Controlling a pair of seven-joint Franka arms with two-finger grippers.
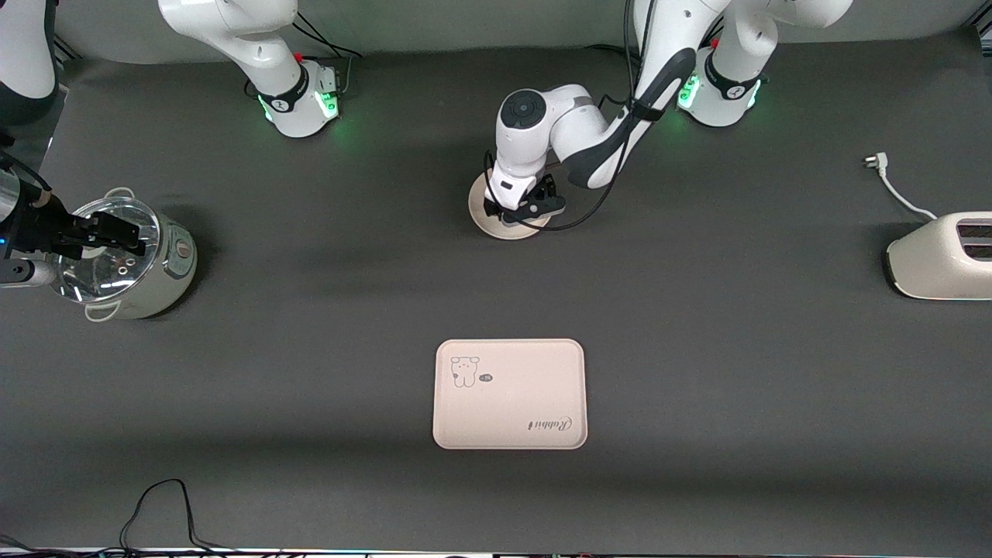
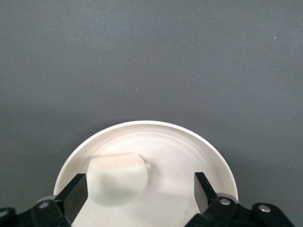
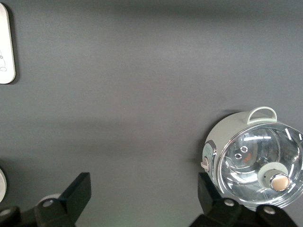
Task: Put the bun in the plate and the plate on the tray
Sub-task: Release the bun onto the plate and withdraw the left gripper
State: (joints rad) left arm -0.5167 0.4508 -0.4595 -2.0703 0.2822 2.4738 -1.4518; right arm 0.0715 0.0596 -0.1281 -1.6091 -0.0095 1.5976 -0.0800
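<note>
My left gripper (image 1: 521, 213) hangs low over the plate (image 1: 482, 219), fingers (image 2: 75, 191) spread wide and holding nothing. In the left wrist view the bun (image 2: 118, 178) lies in the plate (image 2: 180, 151), nearer one finger than the other; whether it touches that finger I cannot tell. From the front view my arm covers most of the plate and hides the bun.

The plate sits on the table near the middle, close to my bases. The tray (image 1: 509, 394) lies flat and bare well apart from it, nearer the front camera, its animal print and "Rabbit" lettering visible.

My right gripper (image 1: 116, 232) waits over the glass-lidded cooker (image 1: 159, 279) at the right arm's end of the table, fingers (image 3: 78, 191) apart and holding nothing.

A toaster (image 1: 942, 256) stands at the left arm's end, its plug (image 1: 876, 161) lying loose on the table
</note>
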